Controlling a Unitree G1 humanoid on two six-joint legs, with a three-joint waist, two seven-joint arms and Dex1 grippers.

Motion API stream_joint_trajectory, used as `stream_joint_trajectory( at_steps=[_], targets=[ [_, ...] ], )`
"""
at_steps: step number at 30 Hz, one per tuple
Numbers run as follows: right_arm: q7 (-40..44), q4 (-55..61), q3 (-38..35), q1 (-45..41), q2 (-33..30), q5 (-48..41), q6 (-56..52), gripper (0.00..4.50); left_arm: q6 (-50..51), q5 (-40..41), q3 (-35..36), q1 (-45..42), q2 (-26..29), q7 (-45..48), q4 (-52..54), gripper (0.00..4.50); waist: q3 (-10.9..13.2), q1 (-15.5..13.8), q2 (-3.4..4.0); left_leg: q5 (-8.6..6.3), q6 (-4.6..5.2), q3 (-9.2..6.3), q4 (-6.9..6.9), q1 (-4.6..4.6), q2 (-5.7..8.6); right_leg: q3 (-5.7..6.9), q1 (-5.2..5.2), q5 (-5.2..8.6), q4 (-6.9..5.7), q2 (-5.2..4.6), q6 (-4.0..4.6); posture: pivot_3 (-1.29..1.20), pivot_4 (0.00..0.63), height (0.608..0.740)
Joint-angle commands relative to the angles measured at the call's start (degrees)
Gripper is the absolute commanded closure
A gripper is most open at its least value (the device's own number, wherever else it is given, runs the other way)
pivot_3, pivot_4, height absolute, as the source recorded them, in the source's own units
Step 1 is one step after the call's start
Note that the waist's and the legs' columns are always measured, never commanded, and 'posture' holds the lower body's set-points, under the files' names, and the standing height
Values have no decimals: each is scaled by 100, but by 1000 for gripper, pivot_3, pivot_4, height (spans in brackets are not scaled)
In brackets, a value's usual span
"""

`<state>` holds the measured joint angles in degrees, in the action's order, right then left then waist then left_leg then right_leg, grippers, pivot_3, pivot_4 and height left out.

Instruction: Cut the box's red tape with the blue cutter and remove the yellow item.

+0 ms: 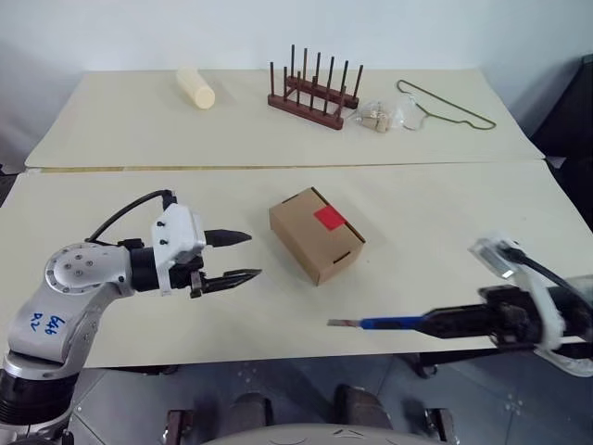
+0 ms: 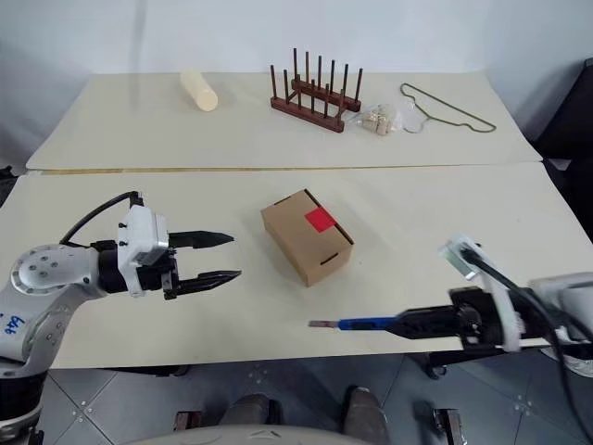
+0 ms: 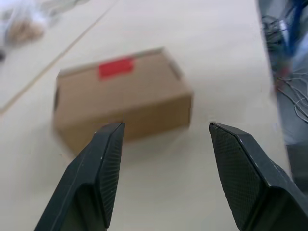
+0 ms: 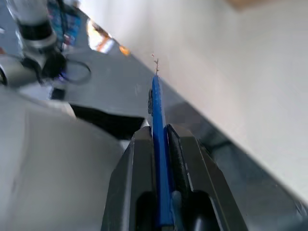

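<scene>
The brown cardboard box (image 1: 316,234) sits closed at the middle of the near table, with the red tape (image 1: 329,218) across its lid edge. My left gripper (image 1: 243,257) hovers open just left of the box, fingers pointing at it, nothing between them; the left wrist view has the box (image 3: 122,98) beyond the fingers (image 3: 107,159). My right gripper (image 1: 443,322) is near the table's front edge at the right, shut on the blue cutter (image 1: 382,323), whose tip points left. The cutter (image 4: 159,130) sits clamped between the fingers. The yellow item is in plain view on the far table.
On the far table lie a pale cream cylinder (image 1: 195,88), a dark wooden peg rack (image 1: 315,93), a small clear bag (image 1: 382,116) and a wire hanger (image 1: 445,104). A seam (image 1: 278,167) separates the two tables.
</scene>
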<state>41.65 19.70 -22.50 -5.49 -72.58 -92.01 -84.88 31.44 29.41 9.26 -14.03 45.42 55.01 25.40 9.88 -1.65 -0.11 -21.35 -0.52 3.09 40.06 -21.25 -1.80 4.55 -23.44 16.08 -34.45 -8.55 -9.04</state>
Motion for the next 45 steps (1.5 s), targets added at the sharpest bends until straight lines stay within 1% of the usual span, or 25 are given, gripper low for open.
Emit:
stream_joint_trajectory(
  at_steps=[1, 3, 4, 6, 9, 12, 14, 16, 18, 23, 27, 32, 35, 40, 45],
  targets=[
    [1090, -14, -723, 713, -485, 1691, 735, 4389, -249, 26, -111, -188, -126, 137, -508, 2116, 0, -12, 0, -1, 1, 0, 1, 0, 0, 0, 1, 0, 0, 0, 0, 0, 150, 740],
    [1503, -156, -762, 946, -649, 2787, 1731, 4389, -337, -232, -392, -495, -229, 78, -934, 2699, 0, -18, 0, -1, 1, 4, 2, 0, 3, -4, 2, -2, 5, 0, -4, 0, 150, 740],
    [1586, -224, -707, 891, -694, 3122, 2081, 4389, -391, -377, -548, -676, -276, 52, -1116, 3027, 1, -15, -2, -1, 1, 6, 5, 0, 4, -6, 2, -3, 6, 0, -6, 0, 150, 740],
    [1493, -312, -481, 341, -586, 3392, 2554, 4389, -357, -488, -826, -1215, -488, 17, -1467, 3640, 2, -2, -2, -1, 0, 8, 6, 1, 4, -7, 3, -7, 6, 0, -13, 0, 150, 740],
    [1286, -299, -15, -649, -401, 3379, 2657, 4389, -166, -588, -1101, -2151, -979, -220, -2082, 4473, 5, 20, -6, 1, -3, 9, 5, 2, 3, -8, 0, -10, 2, 1, -19, 0, 150, 740],
    [646, -232, 872, -2125, 20, 3580, 2431, 4389, 84, -882, -1568, -3076, -1492, -388, -2841, 4500, 8, 27, -11, 3, -5, 8, 6, 4, 3, -5, 2, -12, 4, 1, -21, 0, 150, 740],
    [383, -238, 1260, -2730, 242, 3746, 2236, 4389, 121, -1090, -1798, -3341, -1618, -397, -3094, 4500, 8, 54, -11, 3, -5, 11, 6, -2, 5, -5, 0, -15, 13, 1, -27, 0, 150, 740],
    [177, -267, 1515, -3225, 480, 3784, 1981, 4389, 276, -1171, -1979, -3477, -1685, -334, -3190, 4500, 8, 54, -11, 3, -5, 13, -6, -2, 5, -3, -4, -15, 22, 2, -27, 0, 150, 740],
    [-241, -288, 1852, -3944, 950, 3844, 1619, 4389, 385, -1392, -2276, -3545, -1760, -321, -3331, 4500, 9, 90, -9, 2, -5, 14, -9, -6, 5, 0, -12, -15, 22, 3, -27, 0, 150, 740],
    [-694, -435, 2159, -4728, 1581, 4097, 1143, 4389, 622, -1611, -2426, -3500, -1921, -510, -3444, 4500, 9, 54, -9, 2, -4, 16, -6, -19, 4, 7, -21, -15, 25, 2, -27, 0, 150, 740],
    [-750, -482, 2199, -4889, 1793, 4232, 963, 4389, 628, -1776, -2520, -3427, -1953, -602, -3416, 4500, 9, 12, -9, 2, -4, 16, 0, -20, 5, 8, -16, -18, 25, 0, -32, 0, 150, 740],
    [-662, -519, 2328, -4926, 1931, 4436, 922, 4389, 747, -1709, -2384, -3369, -2049, -714, -3325, 4500, 9, 30, -8, 2, -4, 16, 4, -16, 4, 6, -14, -19, 18, 1, -34, 0, 150, 740],
    [-492, -520, 2403, -4773, 1892, 4553, 1032, 4389, 754, -1723, -2377, -3327, -2013, -714, -3271, 4500, 9, 27, -8, 2, -4, 16, 6, -16, 5, 5, -14, -19, 16, 0, -34, 0, 150, 740],
    [-425, -495, 2392, -4573, 2092, 4628, 1027, 4389, 818, -1733, -2320, -3358, -1960, -734, -3252, 4500, 9, 40, -8, 2, -4, 16, 5, -15, 5, 5, -14, -19, 16, 1, -34, 0, 150, 740],
    [-361, -461, 2450, -4385, 2117, 4814, 1108, 4389, 864, -1741, -2320, -3353, -1917, -718, -3195, 4500, 9, 40, -8, 2, -4, 16, 6, -15, 5, 5, -15, -19, 15, 0, -34, 0, 150, 740]
  ],
)
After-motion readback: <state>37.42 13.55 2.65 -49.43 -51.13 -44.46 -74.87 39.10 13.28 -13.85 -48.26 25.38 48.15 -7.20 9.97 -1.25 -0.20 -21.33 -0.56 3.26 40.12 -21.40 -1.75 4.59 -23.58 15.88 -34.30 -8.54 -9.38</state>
